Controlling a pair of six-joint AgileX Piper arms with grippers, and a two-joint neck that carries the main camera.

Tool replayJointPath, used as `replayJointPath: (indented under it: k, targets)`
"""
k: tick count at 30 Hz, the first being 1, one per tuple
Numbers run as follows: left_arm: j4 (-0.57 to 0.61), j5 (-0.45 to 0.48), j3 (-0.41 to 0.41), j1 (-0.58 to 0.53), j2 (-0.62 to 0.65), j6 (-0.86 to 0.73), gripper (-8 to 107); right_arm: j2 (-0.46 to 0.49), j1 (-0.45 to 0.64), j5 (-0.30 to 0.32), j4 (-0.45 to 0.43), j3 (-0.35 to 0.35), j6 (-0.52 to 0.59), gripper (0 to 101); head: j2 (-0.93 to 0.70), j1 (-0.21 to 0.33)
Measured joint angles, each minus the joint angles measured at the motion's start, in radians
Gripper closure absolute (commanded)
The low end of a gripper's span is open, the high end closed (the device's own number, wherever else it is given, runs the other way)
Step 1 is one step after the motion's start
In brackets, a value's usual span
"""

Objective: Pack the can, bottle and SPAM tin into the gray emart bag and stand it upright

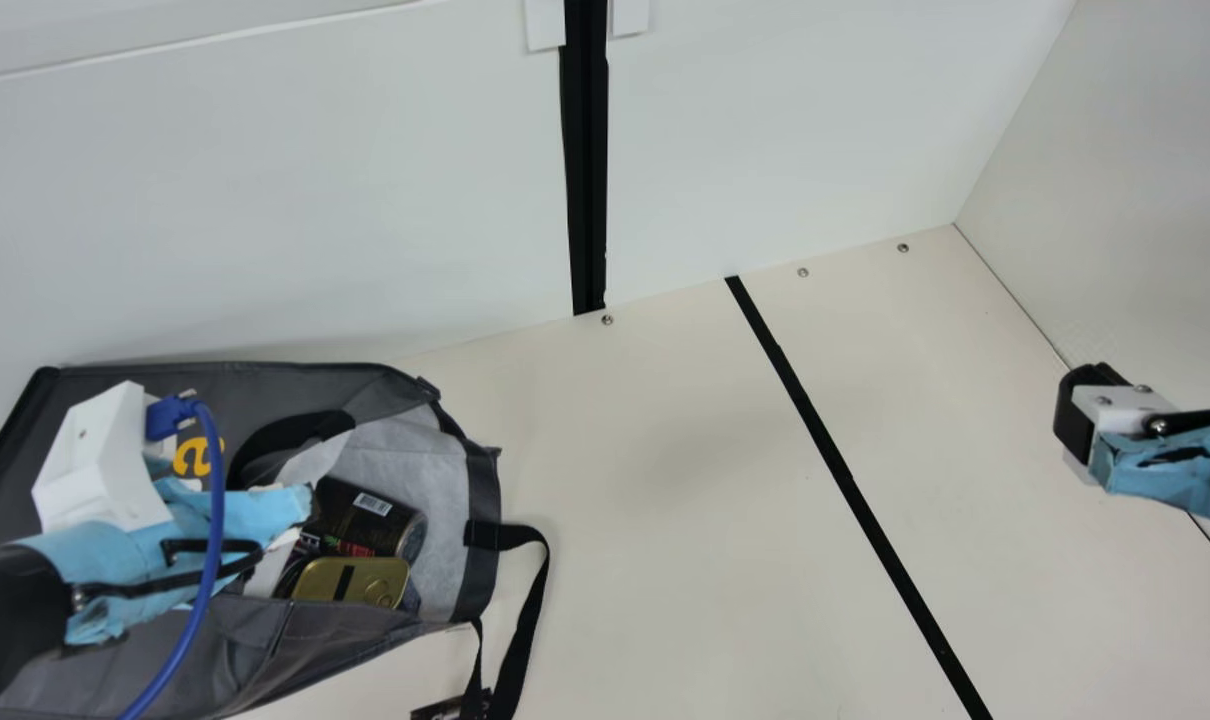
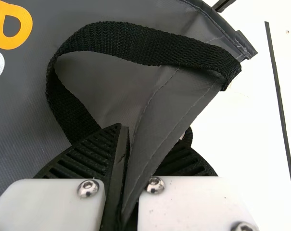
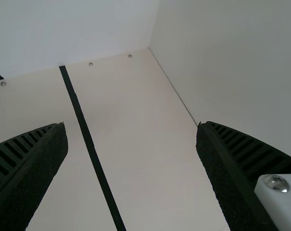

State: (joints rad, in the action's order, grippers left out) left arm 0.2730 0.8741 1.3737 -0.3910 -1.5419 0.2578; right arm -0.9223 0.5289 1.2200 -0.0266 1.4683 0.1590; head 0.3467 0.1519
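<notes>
Right now the left gripper (image 1: 105, 460) pinches the gray emart bag (image 1: 295, 385), with the gold SPAM tin (image 1: 380, 575) and a dark container (image 1: 365, 515) inside; the right gripper (image 1: 1080, 415) hovers wide apart, gripping nothing.

Gray emart bag (image 1: 295, 655): dark gray exterior, yellow lettering, paler lining, black webbing handles (image 2: 135, 41). Lies on its side at the main view's lower left, mouth open toward the view's middle; one handle trails onto the cream table (image 1: 655, 500). Dark cylindrical container (image 1: 360, 520): barcode on its wall, lying on its side inside the bag, gray end toward the mouth; can or bottle, cannot be determined. SPAM tin (image 1: 365, 578): gold, rounded corners, ring-pull lid in place and facing the camera; inside, near the mouth, beside the container.
</notes>
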Motion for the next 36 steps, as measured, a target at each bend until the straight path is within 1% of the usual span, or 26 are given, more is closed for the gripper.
replayJointPath:
  k: [12, 17, 26, 36]
  targets:
    - [0.000, 0.000, 0.000, 0.000, 0.000, 0.000, 107, -0.039, -0.024, 0.000, 0.027, -0.010, 0.042, 6, 0.002, 0.000]
    - [0.000, 0.000, 0.000, 0.000, 0.000, 0.000, 107, -0.059, -0.036, 0.000, 0.059, -0.022, 0.072, 6, 0.002, 0.000]
    - [0.000, 0.000, 0.000, 0.000, 0.000, 0.000, 107, -0.081, -0.053, -0.001, 0.164, -0.040, 0.141, 6, 0.002, 0.000]
    - [0.000, 0.000, 0.000, 0.000, 0.000, 0.000, 107, -0.110, -0.003, -0.001, 0.312, -0.082, 0.275, 6, 0.002, 0.000]
